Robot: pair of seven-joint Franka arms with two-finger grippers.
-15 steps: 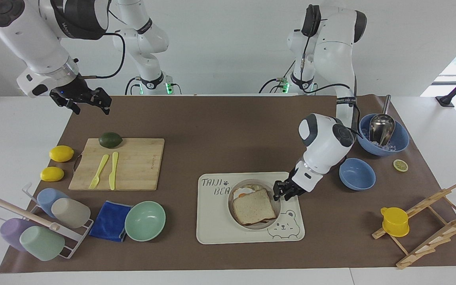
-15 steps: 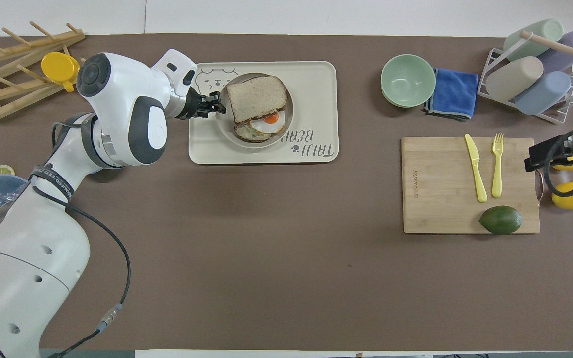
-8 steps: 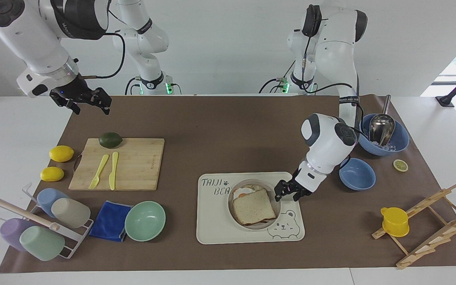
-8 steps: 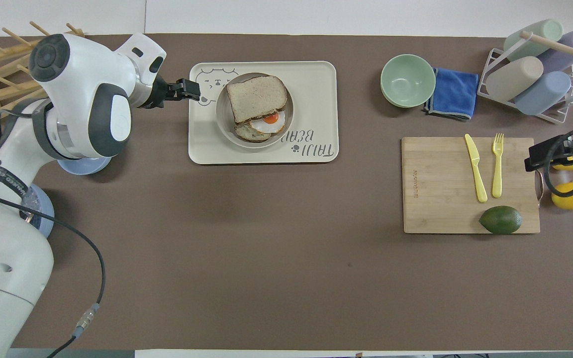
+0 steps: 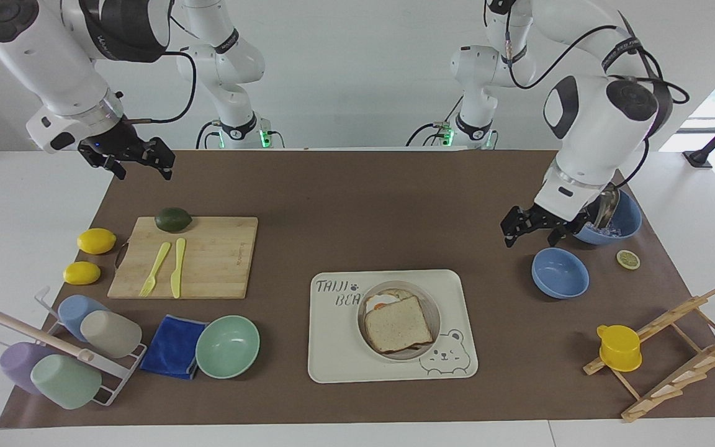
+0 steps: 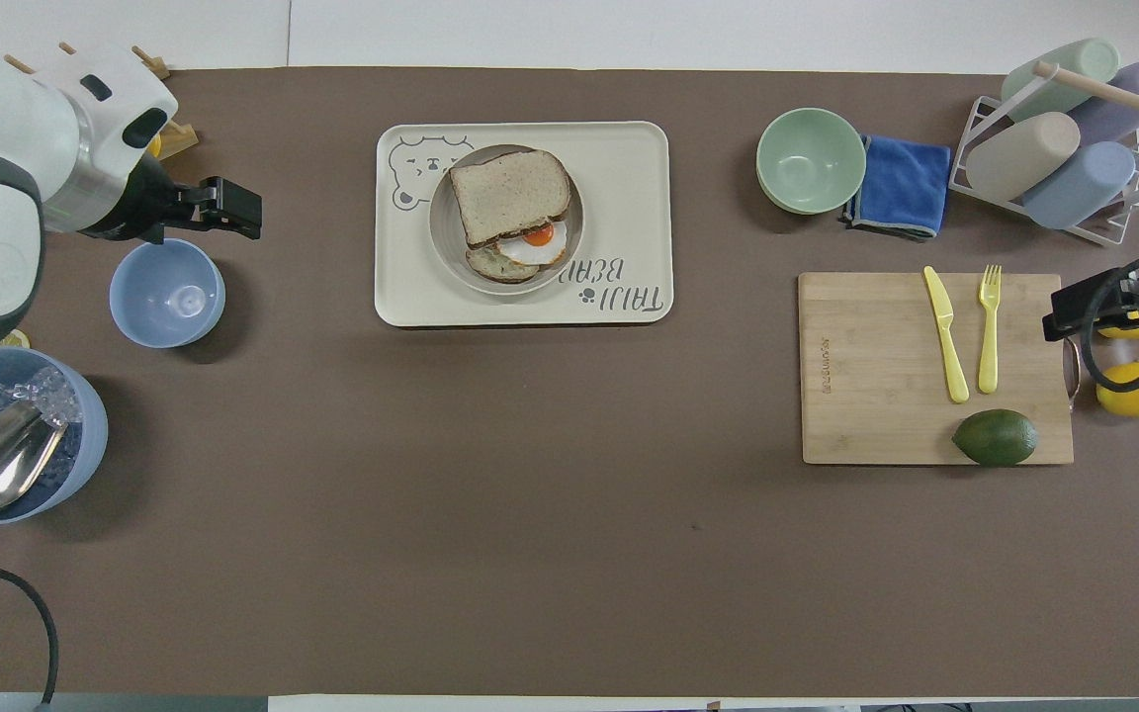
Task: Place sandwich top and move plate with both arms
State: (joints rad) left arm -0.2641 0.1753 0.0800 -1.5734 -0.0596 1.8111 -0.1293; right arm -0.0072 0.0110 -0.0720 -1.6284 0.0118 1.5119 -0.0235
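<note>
Above the small blue bowl [image 5: 560,272], at the left arm's end of the worktop, I am keeping the left claw [image 5: 532,227] in the air with its fingers wide apart and nothing between them. Over the worktop's edge near the cutting board [image 5: 187,257], the right claw [image 5: 137,161] is waiting, also spread and empty.

The sandwich top [image 5: 398,324] is lying on the slice with the fried egg [image 6: 535,238], inside the plate [image 5: 434,313], and the plate is sitting on the bear tray [image 5: 332,360]. The top is not lying square: it is shifted away from the robots, so the egg is showing at the nearer side.

What is worrying me for the plate move: the plate's rim is low and the bread is filling almost all of it, so a claw coming to the rim could push the top slice or pinch its crust. If the two arms are not lifting evenly, the plate could tilt and the loose top could slide off. The left claw could also knock the blue bowl while going down.

From the facing camera, the egg slice is mostly covered. In the overhead view, the right claw is partly cut off by the frame's edge.
</note>
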